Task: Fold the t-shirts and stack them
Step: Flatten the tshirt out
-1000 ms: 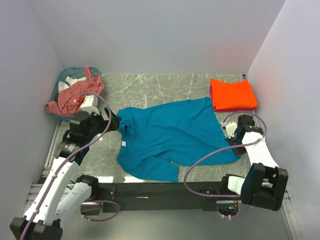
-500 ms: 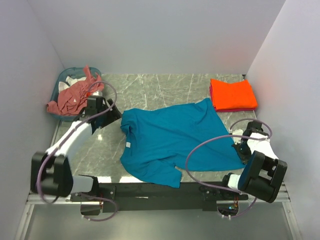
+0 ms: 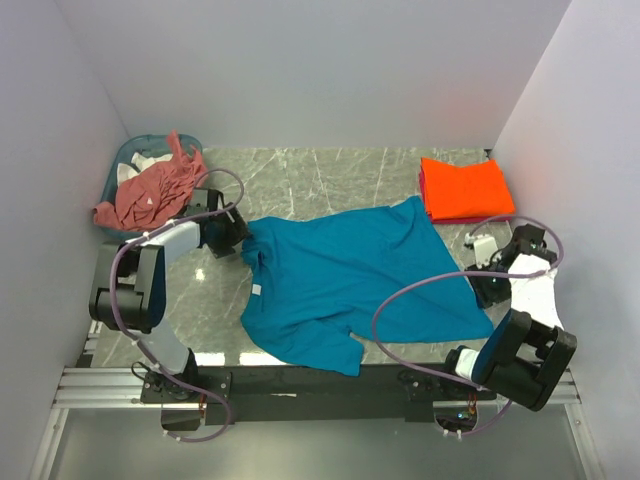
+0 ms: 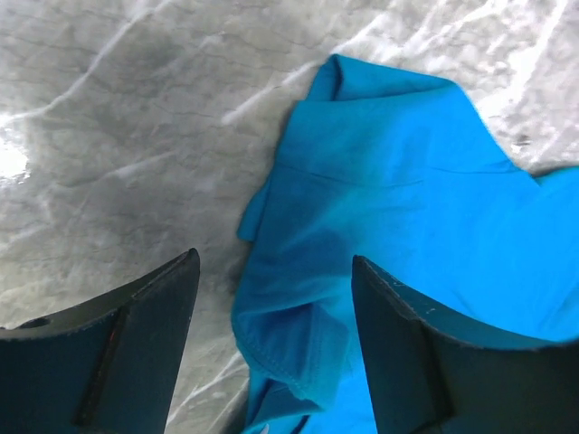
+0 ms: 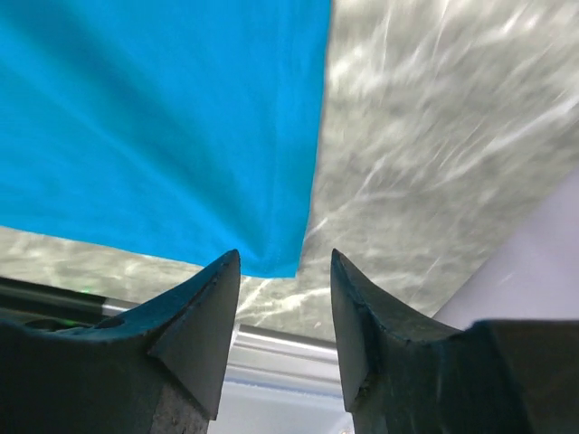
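Teal-blue soft cloth t-shirt (image 3: 350, 285) lies spread, limp and light; likely best pinched at its sleeve and hem corner, where left hand (image 4: 271, 264) and right hand (image 5: 285, 259) hover open.

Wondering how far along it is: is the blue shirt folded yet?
No, the teal-blue t-shirt lies spread open and rumpled on the table.

Grey marbled desk (image 3: 330, 175): a teal-blue t-shirt (image 3: 345, 280) spread flat at centre, a folded orange t-shirt (image 3: 465, 187) at far right, a teal plastic basket (image 3: 120, 165) at far left.
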